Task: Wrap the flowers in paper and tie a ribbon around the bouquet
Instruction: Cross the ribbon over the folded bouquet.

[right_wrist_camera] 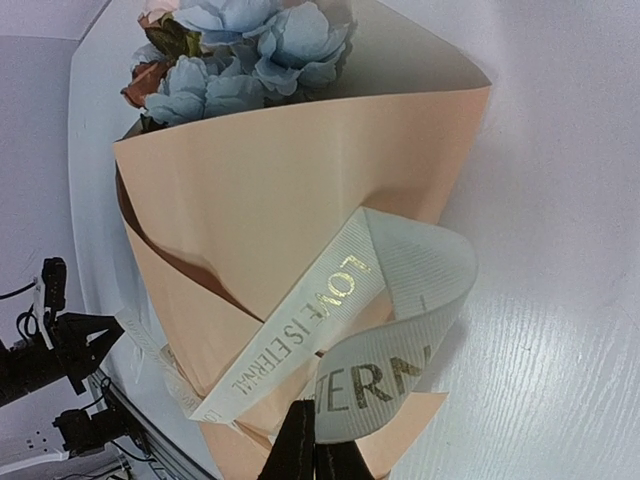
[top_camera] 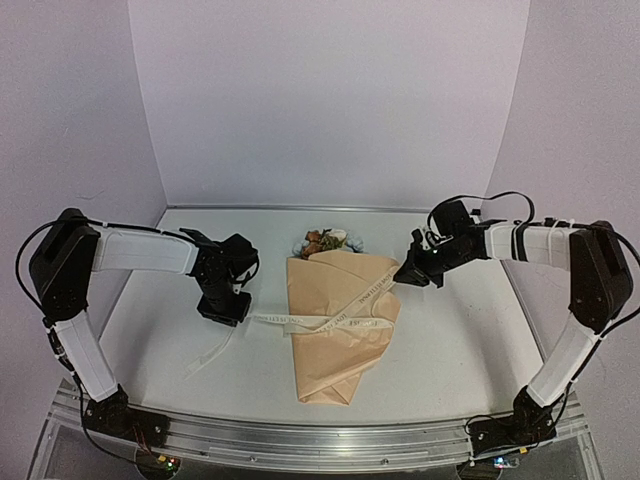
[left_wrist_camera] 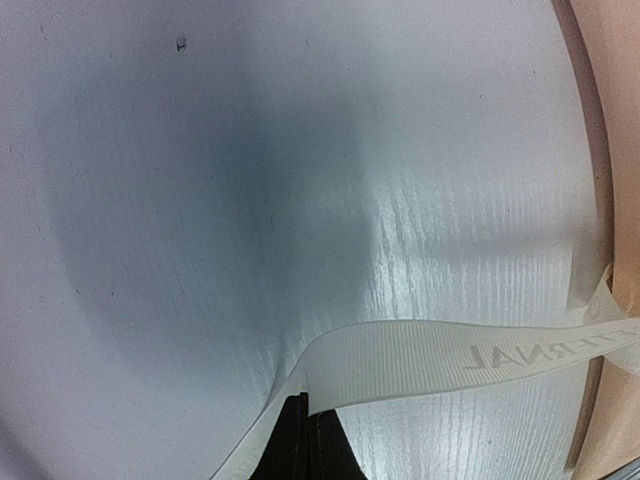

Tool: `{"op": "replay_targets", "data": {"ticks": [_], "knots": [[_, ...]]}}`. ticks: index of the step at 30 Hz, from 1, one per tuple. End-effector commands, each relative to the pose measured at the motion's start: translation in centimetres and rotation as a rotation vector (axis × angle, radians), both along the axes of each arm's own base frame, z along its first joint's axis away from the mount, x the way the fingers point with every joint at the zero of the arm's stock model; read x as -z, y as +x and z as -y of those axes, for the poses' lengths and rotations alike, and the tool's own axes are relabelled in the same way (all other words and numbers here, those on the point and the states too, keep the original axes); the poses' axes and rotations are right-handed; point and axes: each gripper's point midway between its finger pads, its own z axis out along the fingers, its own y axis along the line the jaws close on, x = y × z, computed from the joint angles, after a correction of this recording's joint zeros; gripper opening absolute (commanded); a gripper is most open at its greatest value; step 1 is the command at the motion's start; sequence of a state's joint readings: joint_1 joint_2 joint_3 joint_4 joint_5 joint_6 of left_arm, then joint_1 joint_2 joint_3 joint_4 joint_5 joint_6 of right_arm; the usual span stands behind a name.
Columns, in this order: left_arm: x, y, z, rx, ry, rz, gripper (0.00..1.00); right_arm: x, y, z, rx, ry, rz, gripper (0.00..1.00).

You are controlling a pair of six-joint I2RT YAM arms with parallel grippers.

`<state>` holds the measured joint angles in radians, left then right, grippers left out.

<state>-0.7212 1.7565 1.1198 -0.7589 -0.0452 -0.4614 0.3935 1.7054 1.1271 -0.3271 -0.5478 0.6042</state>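
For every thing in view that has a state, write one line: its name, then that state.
flowers, wrapped, heads showing
paper, folded into a cone around them
ribbon, crossed over the cone, no bow visible
left gripper, shut on the ribbon
right gripper, shut on the ribbon

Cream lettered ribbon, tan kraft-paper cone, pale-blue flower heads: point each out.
Cream lettered ribbon [right_wrist_camera: 420,262], right wrist view, looped bend.
Tan kraft-paper cone [top_camera: 330,365], top view, lower body.
Pale-blue flower heads [right_wrist_camera: 280,42], right wrist view, petals.
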Motion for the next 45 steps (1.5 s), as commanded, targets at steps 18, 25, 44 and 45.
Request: {"op": "replay_targets", "data": {"ticks": [18, 25, 44, 45], "knots": [[-1.2, 1.2, 1.1, 0.019, -0.023, 0.035, 0.00, -0.5, -7.3, 0.7, -0.132, -0.470, 0.010, 0.00], [-1.3, 1.3, 1.3, 0.017, -0.038, 0.040, 0.00, -2.7, -5.8, 0.0, -0.162, -0.588, 0.051, 0.00], [-1.6, 1.1, 1.3, 0.017, -0.056, 0.049, 0.00, -1.2, -7.5, -3.1, -0.295, -0.747, 0.022, 0.00], [-1.6, 1.1, 1.3, 0.017, -0.057, 0.049, 0.00, -1.1, -7.7, -3.4, -0.302, -0.749, 0.019, 0.00]]}}
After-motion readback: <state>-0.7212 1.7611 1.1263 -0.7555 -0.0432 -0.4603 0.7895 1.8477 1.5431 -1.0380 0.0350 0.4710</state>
